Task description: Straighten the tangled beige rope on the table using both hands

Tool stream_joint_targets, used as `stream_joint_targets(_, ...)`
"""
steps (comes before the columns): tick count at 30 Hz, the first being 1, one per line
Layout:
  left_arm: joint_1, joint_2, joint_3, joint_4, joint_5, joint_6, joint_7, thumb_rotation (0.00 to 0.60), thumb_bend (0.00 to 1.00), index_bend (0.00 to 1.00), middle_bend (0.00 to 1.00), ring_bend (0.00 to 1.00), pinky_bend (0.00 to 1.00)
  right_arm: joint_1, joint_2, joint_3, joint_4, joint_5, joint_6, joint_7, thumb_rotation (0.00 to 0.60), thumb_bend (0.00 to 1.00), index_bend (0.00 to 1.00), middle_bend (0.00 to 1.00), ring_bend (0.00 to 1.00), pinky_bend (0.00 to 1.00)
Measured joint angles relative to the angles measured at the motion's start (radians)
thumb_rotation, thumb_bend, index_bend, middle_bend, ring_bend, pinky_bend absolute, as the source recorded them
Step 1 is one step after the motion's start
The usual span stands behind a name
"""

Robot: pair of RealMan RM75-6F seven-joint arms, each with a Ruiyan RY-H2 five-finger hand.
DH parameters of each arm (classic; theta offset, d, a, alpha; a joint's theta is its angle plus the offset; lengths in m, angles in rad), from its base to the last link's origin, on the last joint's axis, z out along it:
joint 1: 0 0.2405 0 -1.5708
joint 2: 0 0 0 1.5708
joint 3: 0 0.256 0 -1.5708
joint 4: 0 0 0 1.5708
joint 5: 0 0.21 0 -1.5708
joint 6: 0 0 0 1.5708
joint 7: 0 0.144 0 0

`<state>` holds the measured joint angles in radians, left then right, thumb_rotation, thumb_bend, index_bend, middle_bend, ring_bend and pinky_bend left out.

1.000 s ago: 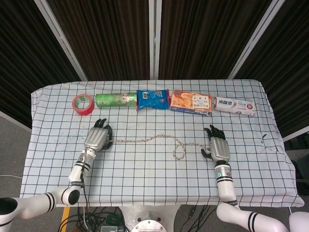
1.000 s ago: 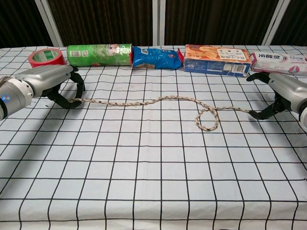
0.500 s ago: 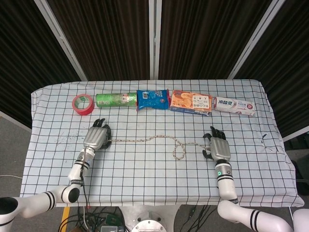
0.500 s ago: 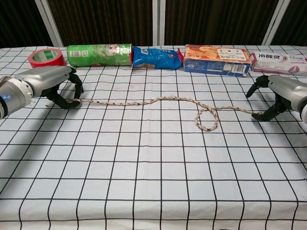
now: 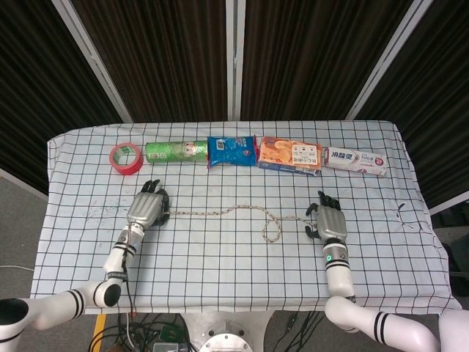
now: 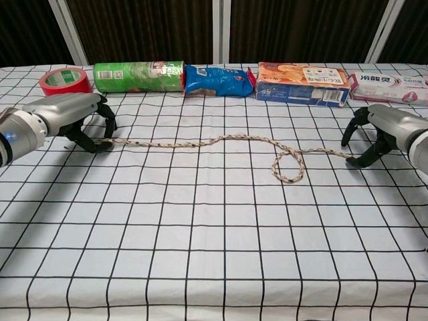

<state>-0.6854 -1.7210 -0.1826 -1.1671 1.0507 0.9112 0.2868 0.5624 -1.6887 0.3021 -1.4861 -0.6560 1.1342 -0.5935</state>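
Note:
The beige rope (image 5: 220, 211) (image 6: 194, 142) lies across the checkered table, wavy in its left half. Right of the middle it crosses itself in a small loop (image 5: 272, 231) (image 6: 289, 168). My left hand (image 5: 146, 209) (image 6: 63, 117) arches over the rope's left end and pinches it against the cloth with its fingertips. My right hand (image 5: 331, 221) (image 6: 391, 128) is at the rope's right end, with the thumb and a fingertip still apart around the tip and the other fingers spread. The pinch point itself is partly hidden by the fingers.
Along the table's far side lie a red tape roll (image 5: 126, 158) (image 6: 63, 80), a green can on its side (image 6: 138, 75), a blue packet (image 6: 217, 79), an orange box (image 6: 302, 83) and a toothpaste box (image 6: 394, 87). Checkered cloth (image 6: 214, 254) lies in front of the rope.
My right hand came down a little, and the rope end stayed where it was. The left hand shifted a little left. The loop is still there.

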Motion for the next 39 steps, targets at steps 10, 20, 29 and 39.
stream_joint_targets(10,-0.002,-0.002,0.000,0.006,0.002,-0.004,-0.002,0.600,0.35,0.61,0.30,0.00,0.02,0.018,-0.021,-0.004,0.026,0.025,0.000,0.011,0.600,0.27,0.46,0.00,0.00,0.00)
stream_joint_targets(20,-0.001,-0.005,0.002,0.012,0.001,-0.007,-0.004,0.600,0.36,0.61,0.30,0.00,0.02,0.028,-0.029,-0.010,0.040,0.040,0.000,0.014,0.600,0.27,0.47,0.00,0.00,0.00)
stream_joint_targets(29,0.002,-0.002,0.002,0.012,0.003,-0.006,-0.008,0.600,0.36,0.61,0.30,0.00,0.02,0.036,-0.040,-0.015,0.052,0.036,0.005,0.020,0.600,0.30,0.51,0.00,0.00,0.00)
stream_joint_targets(39,0.001,0.000,0.002,0.011,-0.001,-0.012,-0.004,0.600,0.36,0.61,0.30,0.00,0.02,0.035,-0.039,-0.020,0.048,0.027,0.015,0.025,0.600,0.30,0.54,0.00,0.00,0.00)
